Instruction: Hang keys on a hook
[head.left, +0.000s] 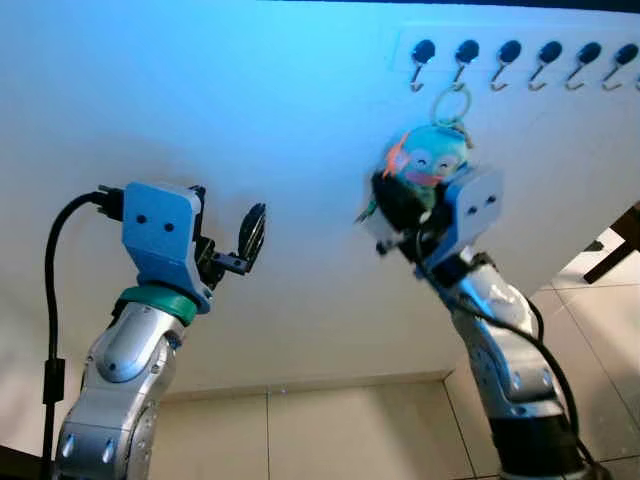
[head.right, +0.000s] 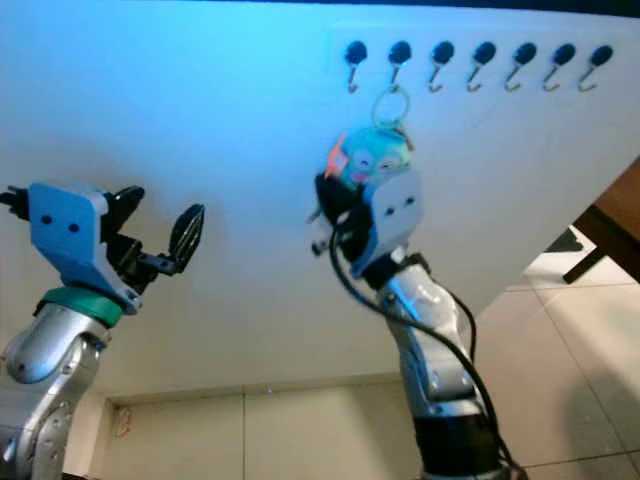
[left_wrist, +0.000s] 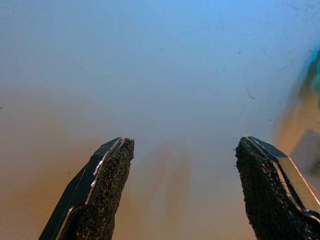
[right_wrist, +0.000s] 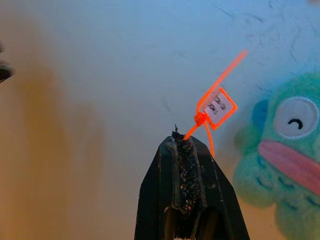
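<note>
Row of black wall hooks (head.left: 509, 52) high on the white wall (head.left: 250, 120). Right claw (head.left: 400, 215) raised just below it, pinched shut on an orange tag (right_wrist: 216, 107) of the teal plush keychain (head.left: 432, 155), whose ring (head.left: 452, 104) hangs just under the second hook. Left claw (head.left: 240, 245) well left of the hooks, fingers apart, holding nothing.

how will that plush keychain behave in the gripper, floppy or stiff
Probably soft and light: the plush looks like fuzzy fabric, so it would squash rather than slip. The ring stands above it just under the hooks, likely on a loose link, so it may swing as it is lifted. The right gripper is shut by the orange tag, a thin, floppy hold.
</note>
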